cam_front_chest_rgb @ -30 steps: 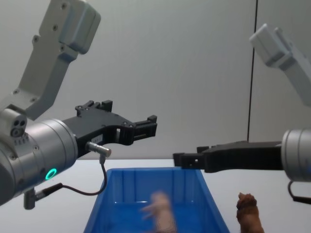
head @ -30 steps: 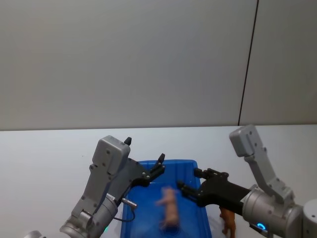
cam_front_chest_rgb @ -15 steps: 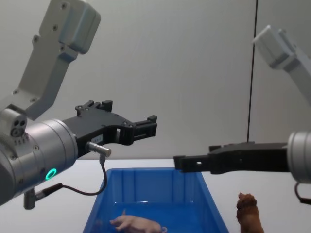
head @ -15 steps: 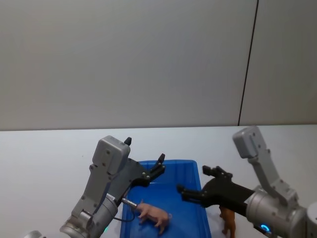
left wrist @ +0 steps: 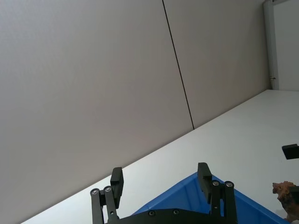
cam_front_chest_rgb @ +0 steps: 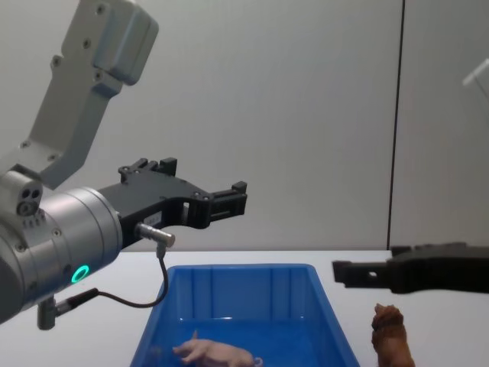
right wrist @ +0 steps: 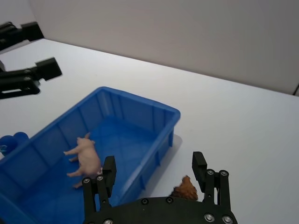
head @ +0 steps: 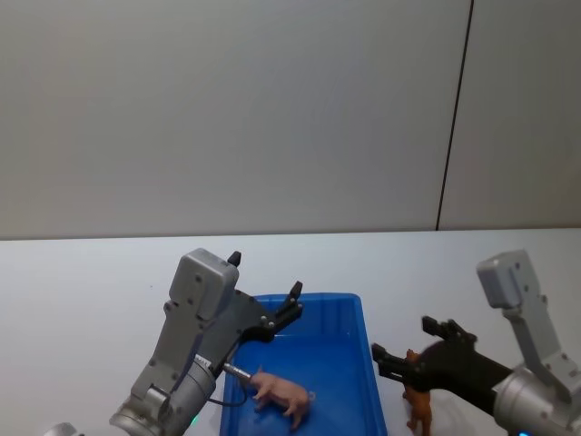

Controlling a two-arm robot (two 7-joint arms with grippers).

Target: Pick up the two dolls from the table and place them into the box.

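Blue box [head: 327, 296]: glossy plastic, ribbed inner walls. Pale pink pig [head: 281, 392]: smooth plastic, faint sheen. Reddish-brown lion [cam_front_chest_rgb: 391, 336]: matt, rough-moulded mane. White surface [head: 82, 282]: smooth, matt. Both the left hand [left wrist: 160, 173] and right hand [right wrist: 154, 162]: black, matt, hard-looking, with small bright screw heads. Grey left arm shell [cam_front_chest_rgb: 99, 46]: smooth, satin. Wrist plug [cam_front_chest_rgb: 153, 235]: bright metal; its cable [cam_front_chest_rgb: 130, 302] black, rubbery-looking.
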